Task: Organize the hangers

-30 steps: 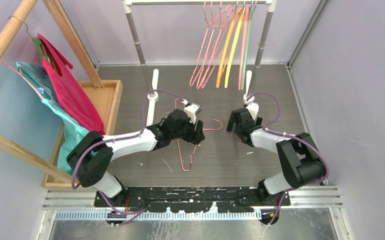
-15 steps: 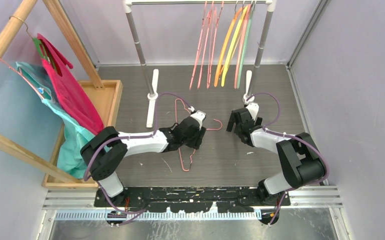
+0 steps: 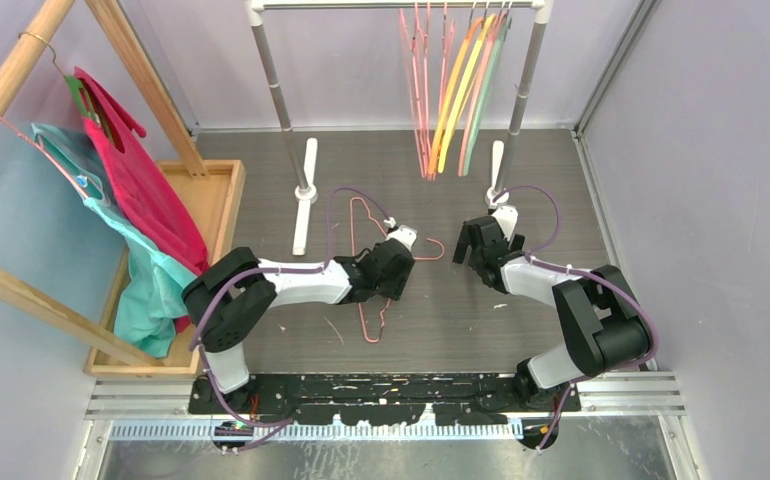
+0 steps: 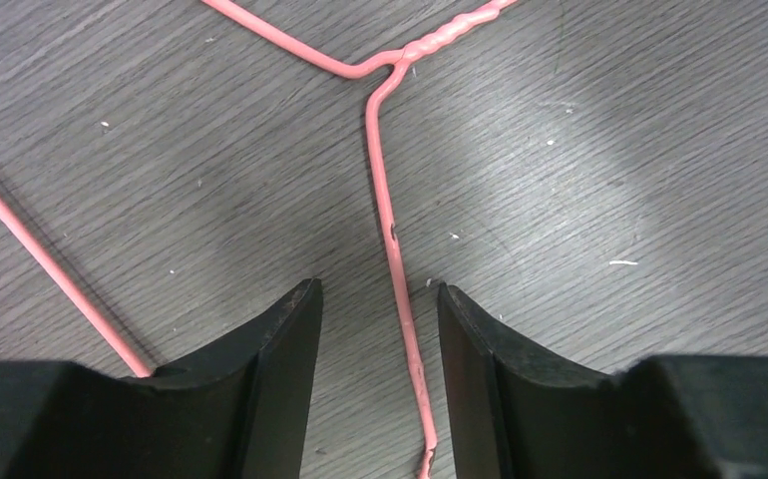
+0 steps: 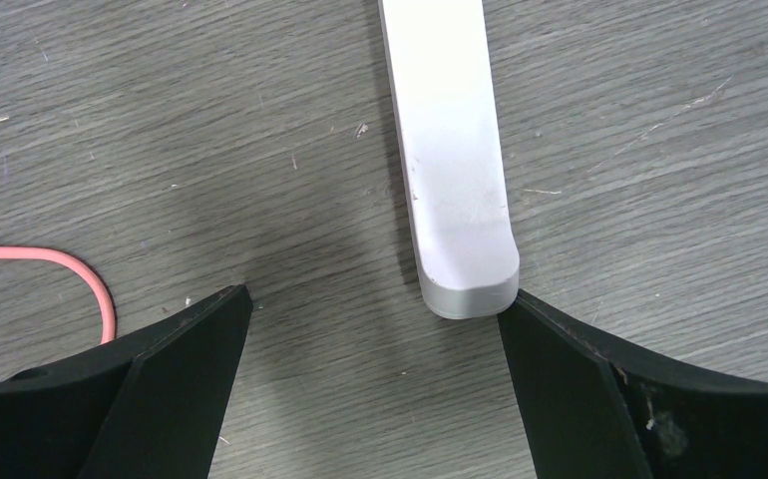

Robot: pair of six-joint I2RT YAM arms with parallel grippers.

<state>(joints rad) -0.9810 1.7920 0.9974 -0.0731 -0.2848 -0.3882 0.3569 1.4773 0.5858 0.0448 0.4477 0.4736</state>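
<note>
Risk: thin pink wire hanger (image 4: 383, 180) lies flat on grey wood-grain bench (image 4: 639, 140), its wire running between left end effector (image 4: 375, 299) fingers, spread apart; closing w/o dropping lower could skid over it; right end effector (image 5: 375, 309) also apart, empty.

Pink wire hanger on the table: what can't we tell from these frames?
- Top external: left gripper covers the pink wire hanger's middle.
- Left wrist: wire runs between the open fingers; bottom edge cuts it off, contact unclear.
- Right wrist: only its hook tip shows, rest behind the right gripper.
- Rail hangers: bunched edge-on, uncountable.
</note>
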